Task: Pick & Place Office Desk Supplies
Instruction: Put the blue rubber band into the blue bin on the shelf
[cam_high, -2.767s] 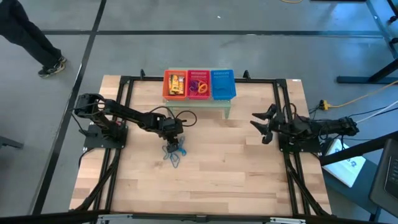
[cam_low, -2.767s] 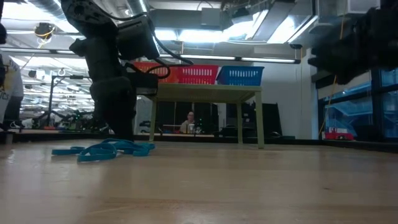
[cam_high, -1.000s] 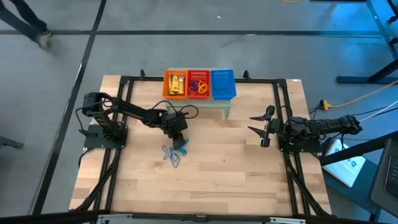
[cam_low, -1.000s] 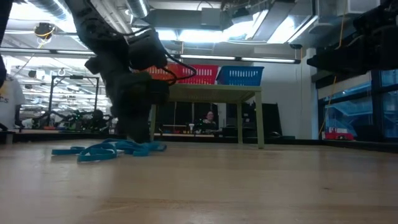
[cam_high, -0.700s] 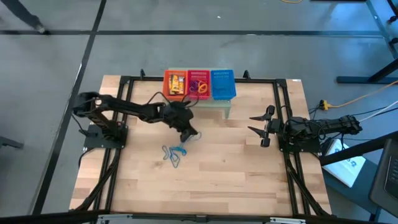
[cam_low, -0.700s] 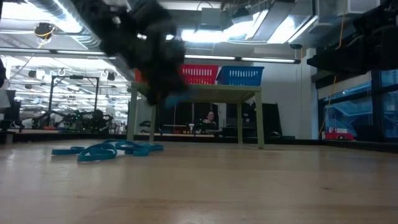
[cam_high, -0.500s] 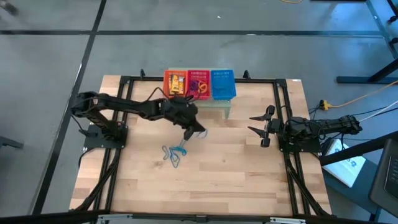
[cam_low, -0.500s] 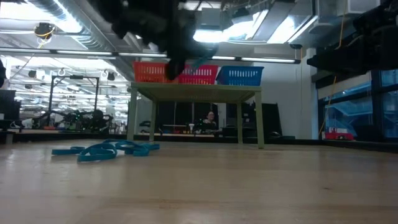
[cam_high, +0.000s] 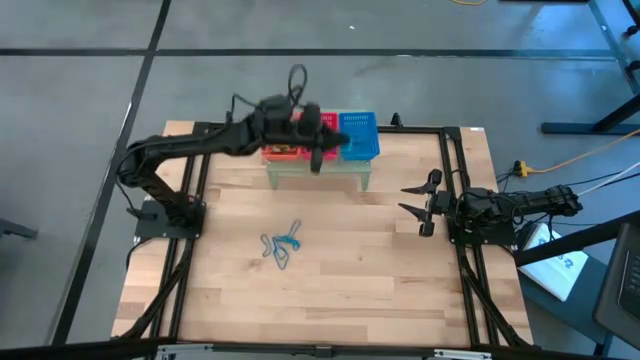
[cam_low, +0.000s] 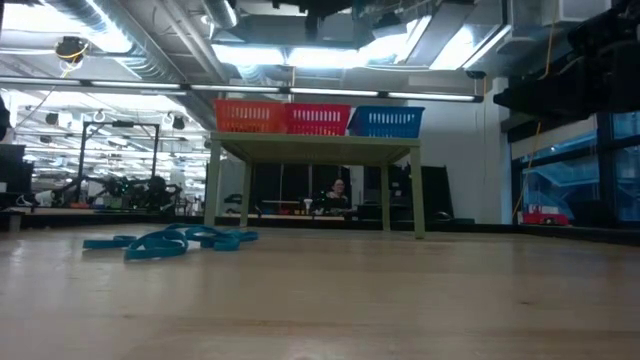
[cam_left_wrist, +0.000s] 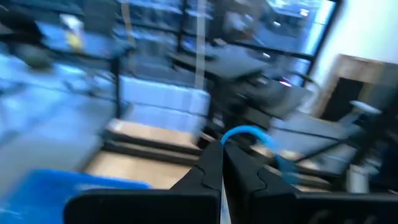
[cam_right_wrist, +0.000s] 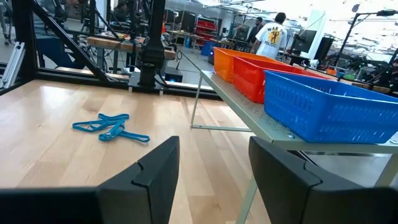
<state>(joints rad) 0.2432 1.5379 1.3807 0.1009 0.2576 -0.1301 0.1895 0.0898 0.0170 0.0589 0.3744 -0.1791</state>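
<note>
Left to right, as I logged it from the remote station:

Left arm: stretched from its base up over the shelf, left gripper (cam_high: 322, 150) above the baskets. In its wrist view the fingers (cam_left_wrist: 208, 171) were clenched on one thin blue loop (cam_left_wrist: 249, 134).

Loose blue loops (cam_high: 281, 246): a small heap on the bare table (cam_high: 380, 290), well in front of the shelf.

Orange basket (cam_high: 275, 150), red basket (cam_high: 318, 122), blue basket (cam_high: 360, 135): side by side on the raised shelf (cam_high: 315, 172).

Right arm: waiting at the right side, right gripper (cam_high: 420, 205) with fingers spread, holding nothing.

Risks, as I judged them: the loop dangled off the fingertips, so a hasty release could let it catch on a basket rim or land in the wrong colour; a springy loop might also cling to a finger.
</note>
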